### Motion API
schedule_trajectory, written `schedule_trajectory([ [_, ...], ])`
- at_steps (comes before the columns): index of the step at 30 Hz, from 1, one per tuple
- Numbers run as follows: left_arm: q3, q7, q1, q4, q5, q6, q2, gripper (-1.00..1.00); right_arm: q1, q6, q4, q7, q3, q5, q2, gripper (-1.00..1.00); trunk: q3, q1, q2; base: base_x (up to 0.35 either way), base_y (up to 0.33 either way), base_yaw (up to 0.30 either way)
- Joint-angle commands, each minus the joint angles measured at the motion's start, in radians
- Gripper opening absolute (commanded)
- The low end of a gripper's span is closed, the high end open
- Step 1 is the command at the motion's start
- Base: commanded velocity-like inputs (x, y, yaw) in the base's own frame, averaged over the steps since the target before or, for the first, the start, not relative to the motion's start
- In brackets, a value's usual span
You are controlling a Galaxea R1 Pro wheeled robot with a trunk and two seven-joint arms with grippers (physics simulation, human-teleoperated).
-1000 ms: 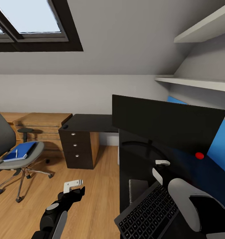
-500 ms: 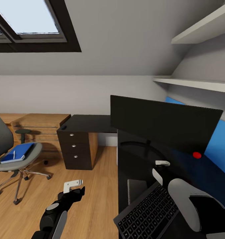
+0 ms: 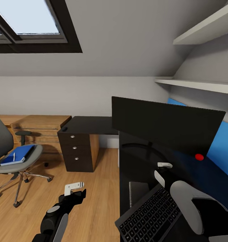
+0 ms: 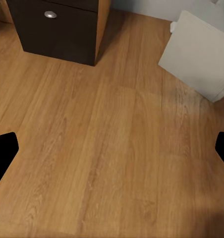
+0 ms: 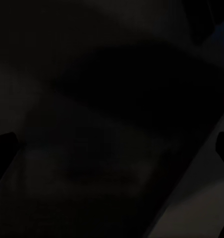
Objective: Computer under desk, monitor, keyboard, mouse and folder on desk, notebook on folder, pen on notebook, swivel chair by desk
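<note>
Lying on the swivel chair (image 3: 16, 164) seat, well to the left of the worktop (image 3: 90, 124), the folder (image 3: 17, 155) (a pen resting on it) is found nearer the left hand (image 3: 73, 187), which is spread and empty, while the right hand's (image 3: 162, 171) state cannot be told.

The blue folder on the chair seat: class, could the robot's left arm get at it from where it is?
Probably not yet. The folder lies on the chair well off to the left gripper's side, with bare floor between. Nothing blocks the way, but the base would likely have to roll closer.
</note>
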Motion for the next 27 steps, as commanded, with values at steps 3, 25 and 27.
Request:
schedule_trajectory([
  [3,-0.001,0.009,-0.001,0.001,0.011,0.003,0.000,1.00,0.000,0.002,-0.003,-0.004,-0.002,-0.005,0.000,1.00,-0.001,0.000,-0.001,0.000,0.000,0.000],
  [25,-0.002,0.009,-0.001,0.019,0.011,0.002,0.000,1.00,0.000,0.001,-0.005,-0.043,-0.002,-0.004,0.000,1.00,0.002,0.000,-0.001,0.000,0.000,0.000],
  [27,-0.002,0.009,-0.001,0.020,0.011,0.002,0.000,1.00,0.000,0.001,-0.005,-0.054,-0.002,-0.004,0.000,1.00,0.003,0.000,-0.001,0.000,0.000,0.000],
])
